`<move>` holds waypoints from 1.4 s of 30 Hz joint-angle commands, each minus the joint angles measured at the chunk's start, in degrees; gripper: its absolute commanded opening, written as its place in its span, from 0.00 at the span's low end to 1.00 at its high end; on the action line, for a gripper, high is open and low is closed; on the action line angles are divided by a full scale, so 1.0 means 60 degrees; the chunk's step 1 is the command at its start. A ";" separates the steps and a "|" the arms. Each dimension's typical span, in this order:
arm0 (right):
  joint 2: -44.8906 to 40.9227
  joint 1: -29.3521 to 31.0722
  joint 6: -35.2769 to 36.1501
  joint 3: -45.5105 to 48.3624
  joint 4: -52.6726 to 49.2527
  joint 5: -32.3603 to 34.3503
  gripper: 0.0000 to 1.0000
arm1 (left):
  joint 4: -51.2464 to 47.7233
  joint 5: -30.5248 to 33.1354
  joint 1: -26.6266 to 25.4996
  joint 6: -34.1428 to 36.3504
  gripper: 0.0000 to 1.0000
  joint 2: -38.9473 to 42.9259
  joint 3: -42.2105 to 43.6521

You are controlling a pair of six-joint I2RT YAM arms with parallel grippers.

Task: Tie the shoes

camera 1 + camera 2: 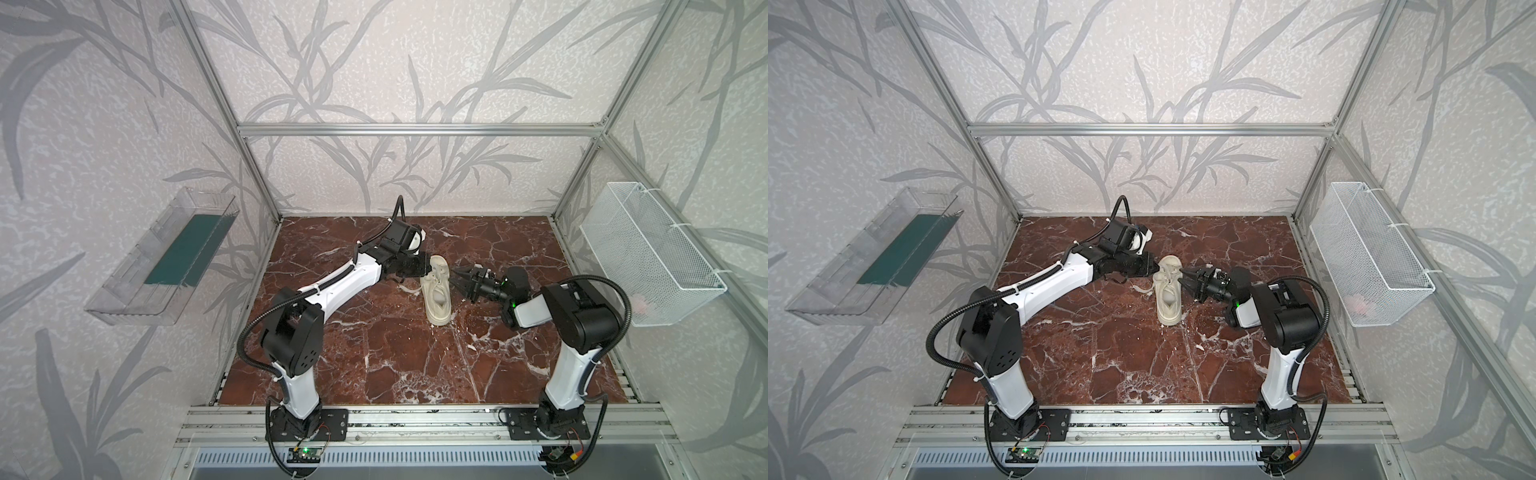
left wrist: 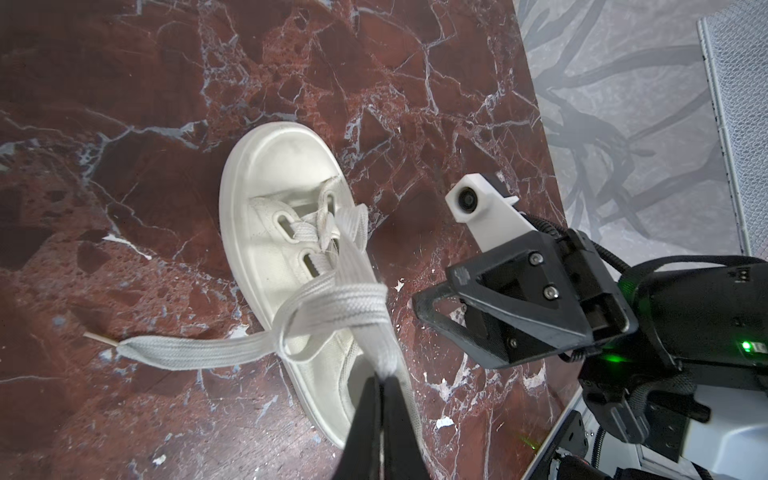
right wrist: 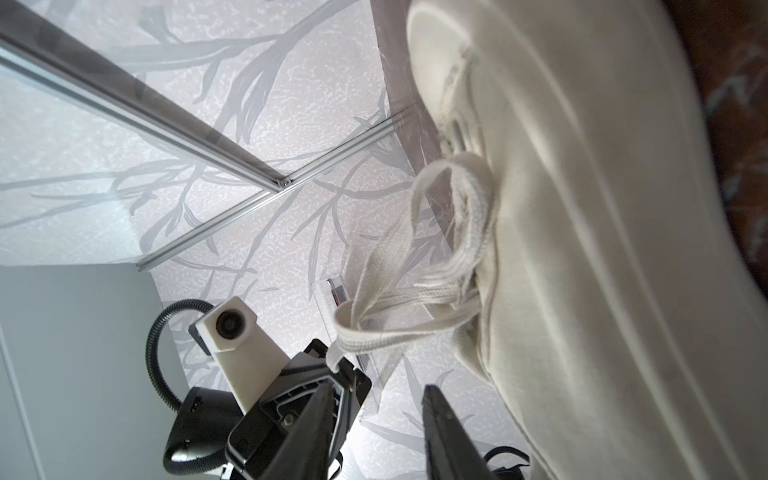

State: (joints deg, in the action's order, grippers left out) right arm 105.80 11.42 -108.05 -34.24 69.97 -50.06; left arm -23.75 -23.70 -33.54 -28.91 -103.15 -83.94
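A cream shoe lies mid-table with its toe toward the back wall. In the left wrist view the shoe shows its flat lace pulled taut from the eyelets into my left gripper, which is shut on it. The other lace end crosses around the held strand and trails onto the table. My left gripper is at the shoe's left side. My right gripper is close to the shoe's right side, open, with nothing between its fingers.
The red-brown marble table is ringed by aluminium frame posts. A white wire basket hangs on the right wall. A clear plastic tray hangs on the left wall.
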 commanded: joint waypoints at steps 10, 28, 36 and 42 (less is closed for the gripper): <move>-0.5847 0.1084 1.4230 -0.2890 -1.4252 0.4443 0.42 | -0.0366 -0.0728 -0.0015 -0.0497 0.00 0.0551 -0.0871; -0.5325 0.1976 1.8333 -0.1867 -0.9427 0.4206 0.47 | -0.0071 -0.0954 0.0062 -0.0824 0.00 0.0596 -0.1098; -0.3299 0.2137 1.8358 -0.3071 -0.8488 0.3471 0.45 | 0.0024 -0.0944 0.0067 -0.0902 0.00 0.0726 -0.0856; -0.2653 0.2132 1.8003 -0.3566 -0.8165 0.3140 0.31 | -0.0001 -0.0949 0.0107 -0.0853 0.00 0.0809 -0.0677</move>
State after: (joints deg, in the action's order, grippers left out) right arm 89.38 24.01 0.69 -53.36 17.56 -29.10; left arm -24.43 -28.93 -33.26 -33.67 -100.79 -88.88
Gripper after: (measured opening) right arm 0.319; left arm 0.048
